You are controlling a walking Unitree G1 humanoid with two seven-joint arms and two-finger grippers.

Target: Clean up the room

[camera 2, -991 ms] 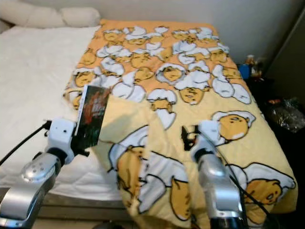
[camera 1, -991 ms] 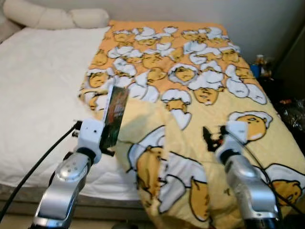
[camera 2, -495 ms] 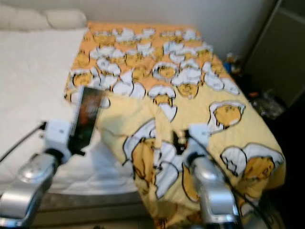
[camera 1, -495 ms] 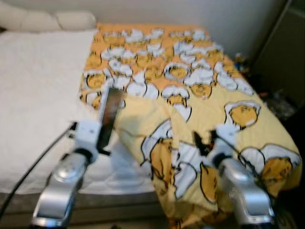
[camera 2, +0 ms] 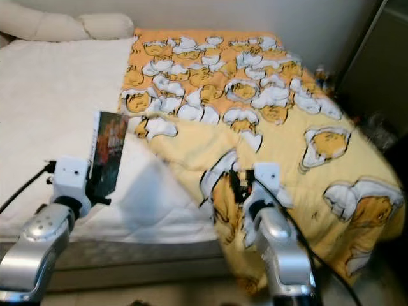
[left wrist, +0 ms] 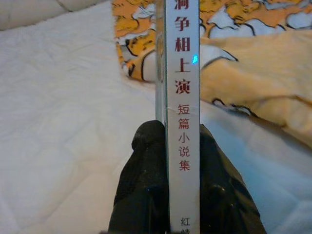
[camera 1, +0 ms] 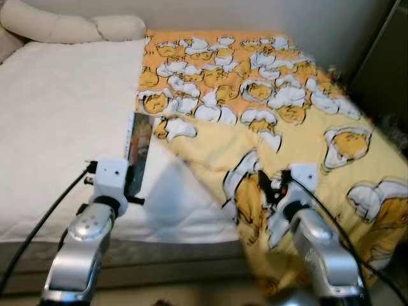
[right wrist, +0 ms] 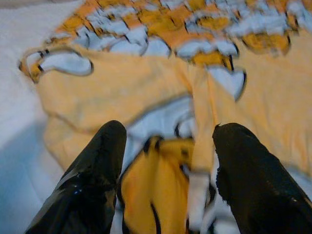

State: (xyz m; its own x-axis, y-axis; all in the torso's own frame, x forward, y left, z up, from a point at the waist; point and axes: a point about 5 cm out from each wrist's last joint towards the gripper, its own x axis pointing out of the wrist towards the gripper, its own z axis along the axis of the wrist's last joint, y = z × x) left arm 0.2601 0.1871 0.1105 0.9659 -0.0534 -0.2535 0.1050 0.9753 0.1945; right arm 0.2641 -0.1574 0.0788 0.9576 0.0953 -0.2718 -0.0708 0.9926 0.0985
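The yellow blanket [camera 1: 299, 121] appears further toward the robot's right than in the earlier frames, with a wider stretch of the white sheet [camera 1: 64, 121] in view near the foot of the bed; that shift comes from the robot moving left. The right gripper [right wrist: 165, 170] has its fingers apart above the blanket, with nothing between them. The left gripper [left wrist: 168, 161] is clamped on a slim book [camera 1: 138, 153], held upright, spine toward its wrist camera, above the sheet near the mattress's front edge.

By my judgement the step in hand is carrying the book along the bed, with the right gripper idle. The next move calls for finding the book a home.

The blanket's lower corner hangs over the foot of the bed at the robot's right, so a strong pull could drag it to the floor. A dark cabinet [camera 1: 382, 57] and clutter crowd that side; the left has open room over the sheet.
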